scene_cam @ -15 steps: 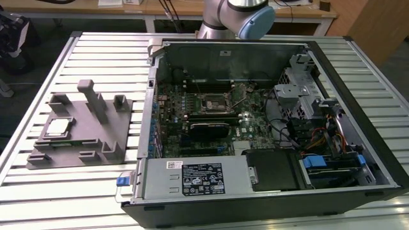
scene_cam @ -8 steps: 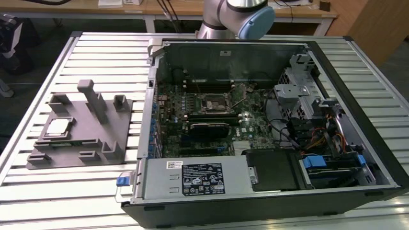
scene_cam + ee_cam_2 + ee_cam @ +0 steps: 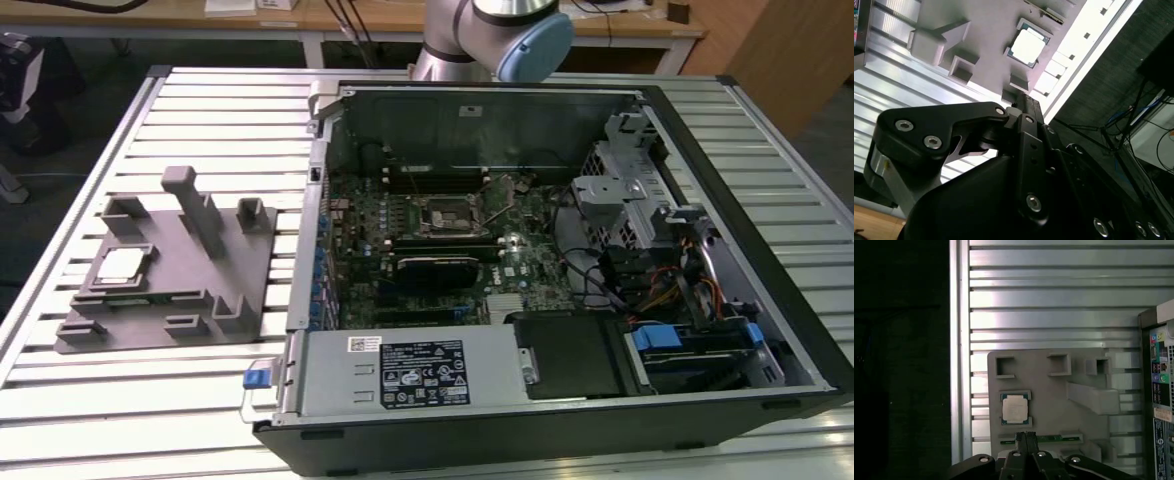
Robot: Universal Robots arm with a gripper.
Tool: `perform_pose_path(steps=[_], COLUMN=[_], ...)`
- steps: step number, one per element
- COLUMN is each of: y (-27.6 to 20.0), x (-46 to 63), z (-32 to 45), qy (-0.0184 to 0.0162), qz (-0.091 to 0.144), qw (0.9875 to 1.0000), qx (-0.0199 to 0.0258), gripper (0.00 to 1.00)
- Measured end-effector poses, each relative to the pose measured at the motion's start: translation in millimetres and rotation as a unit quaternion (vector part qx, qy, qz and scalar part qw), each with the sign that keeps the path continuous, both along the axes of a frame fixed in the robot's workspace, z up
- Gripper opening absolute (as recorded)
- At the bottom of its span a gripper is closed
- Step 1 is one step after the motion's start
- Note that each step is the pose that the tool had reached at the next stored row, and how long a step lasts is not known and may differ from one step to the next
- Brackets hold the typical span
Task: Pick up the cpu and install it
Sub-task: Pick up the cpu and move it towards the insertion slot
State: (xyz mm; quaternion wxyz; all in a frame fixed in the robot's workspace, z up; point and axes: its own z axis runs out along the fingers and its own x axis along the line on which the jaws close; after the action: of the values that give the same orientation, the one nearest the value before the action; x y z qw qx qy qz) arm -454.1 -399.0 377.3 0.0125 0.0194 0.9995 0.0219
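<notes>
The cpu (image 3: pixel 123 265) is a small silver square lying flat in a recess of the grey tray (image 3: pixel 160 305), at the exterior view's left. In the first wrist view, the cpu (image 3: pixel 1015 408) sits just beyond my gripper (image 3: pixel 1026 436), whose two dark fingers are pressed together with nothing between them. The gripper is well above the tray (image 3: pixel 1054 405). In the second wrist view, the cpu (image 3: pixel 1027 46) gleams on the tray (image 3: pixel 989 40) past the gripper (image 3: pixel 1022 103). The black square socket (image 3: pixel 445 213) lies on the motherboard inside the open computer case (image 3: pixel 694 400).
The tray carries several upright posts (image 3: pixel 200 215) and blocks around the cpu. The case wall (image 3: pixel 1159 390) stands beside the tray on the ribbed metal table (image 3: pixel 200 110). The arm (image 3: pixel 487 30) rises behind the case. Cables and drive bays (image 3: pixel 667 280) crowd the case's right side.
</notes>
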Motion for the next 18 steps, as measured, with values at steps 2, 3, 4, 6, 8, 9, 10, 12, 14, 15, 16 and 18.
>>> perform_pose_path(steps=[2,3,4,6,8,9,10,12,14,15,16,18], y=[0.0,-0.4,-1.0,-1.4,-1.8,-2.0,-2.3,-3.1,-4.2,-4.6,-4.9,-5.1], x=[-0.1,-0.1,-0.1,-0.2,-0.2,-0.2,-0.1,-0.1,-0.1,-0.1,-0.2,-0.2], z=[-1.5,-2.3,-3.2,-4.7,-6.4,-7.2,-8.1,-10.1,-12.3,-13.5,-14.7,-17.5], qy=[-0.0001,-0.0002,-0.0001,-0.0001,-0.0001,-0.0001,-0.0001,-0.0001,-0.0001,-0.0001,-0.0001,-0.0001], qz=[0.0,0.0,0.0,0.0,0.0,0.0,0.0,0.0,0.002,0.003,0.003,0.004], qw=[1.0,1.0,1.0,1.0,1.0,1.0,1.0,1.0,1.0,1.0,1.0,1.0], qx=[0.0001,0.0001,0.0001,0.0001,0.0001,0.0,0.0001,0.0,0.0,0.0,0.0,0.0001], gripper=[0.11,0.11,0.11,0.11,0.11,0.11,0.11,0.11,0.11,0.11,0.11,0.11])
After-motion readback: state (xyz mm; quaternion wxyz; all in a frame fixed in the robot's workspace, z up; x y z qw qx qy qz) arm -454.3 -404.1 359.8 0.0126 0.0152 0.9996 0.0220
